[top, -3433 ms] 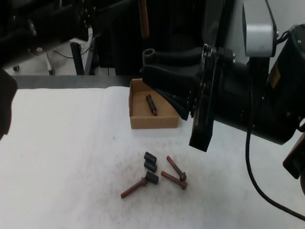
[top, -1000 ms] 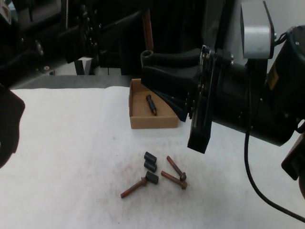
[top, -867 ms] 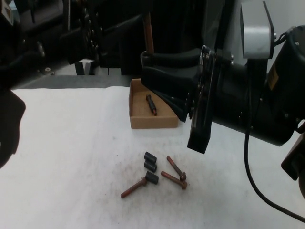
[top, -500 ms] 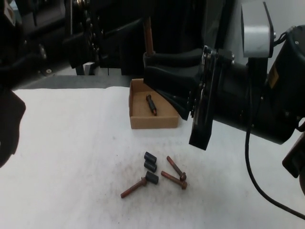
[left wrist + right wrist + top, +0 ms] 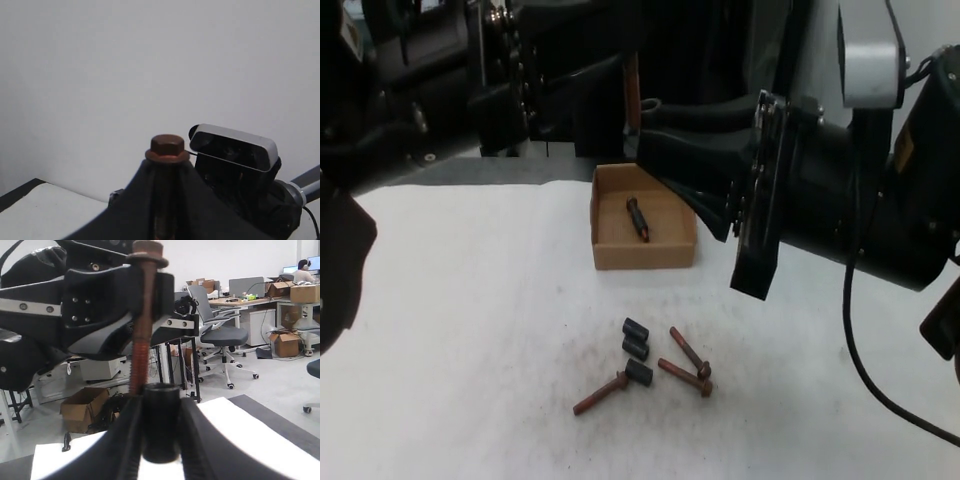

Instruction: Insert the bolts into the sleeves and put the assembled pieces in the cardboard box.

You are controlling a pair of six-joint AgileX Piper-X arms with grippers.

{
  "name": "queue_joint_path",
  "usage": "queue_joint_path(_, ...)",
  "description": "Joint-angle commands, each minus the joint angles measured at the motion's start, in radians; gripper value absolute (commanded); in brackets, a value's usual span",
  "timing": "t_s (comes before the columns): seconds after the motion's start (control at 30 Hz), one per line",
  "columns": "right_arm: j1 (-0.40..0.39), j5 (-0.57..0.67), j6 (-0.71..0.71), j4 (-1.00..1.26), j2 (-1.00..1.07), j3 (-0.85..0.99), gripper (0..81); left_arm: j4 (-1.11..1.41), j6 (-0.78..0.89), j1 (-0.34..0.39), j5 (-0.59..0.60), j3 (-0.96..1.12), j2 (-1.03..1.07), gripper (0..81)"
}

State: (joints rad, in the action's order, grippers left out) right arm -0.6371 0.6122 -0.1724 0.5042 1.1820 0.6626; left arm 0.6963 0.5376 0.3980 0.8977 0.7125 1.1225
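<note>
Left gripper (image 5: 167,169): closed on a bolt; the two black fingers meet just under the bolt's head.
Held bolt (image 5: 167,146): rust-brown, with a hexagonal head over a round flange. In the right wrist view it stands upright, smooth near the head and threaded lower down.
Right gripper (image 5: 160,412): closed on a sleeve, one finger on each side of it.
Held sleeve (image 5: 160,427): a short black tube, upright, with its open mouth toward the bolt. The bolt's threaded end is beside the sleeve, outside its rim; it is not in the bore.
Cardboard box (image 5: 642,254): brown, open-topped, on the far part of the white bench cover (image 5: 470,330), below the raised grippers.
Assembled piece (image 5: 637,218): dark, lying lengthwise on the floor of the box.
Loose sleeves (image 5: 636,347): three, black, close together on the cover, nearer the camera than the box.
Loose bolts (image 5: 683,376): three, rust-brown, on the cover. Two lie just beside the sleeves with their heads together; the third (image 5: 598,395) has one end against the nearest sleeve.
</note>
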Motion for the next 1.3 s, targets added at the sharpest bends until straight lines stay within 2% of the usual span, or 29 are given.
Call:
queue_joint_path(0.0, -0.001, 0.015, 0.016, -0.009, -0.009, 0.01, 0.8, 0.032, -0.006, 0.001, -0.023, 0.005, -0.007, 0.1)
queue_joint_path(1.27, -0.001, -0.013, 0.014, 0.06, -0.009, 0.033, 0.8, -0.014, -0.006, 0.003, -0.021, 0.005, -0.007, 0.1)
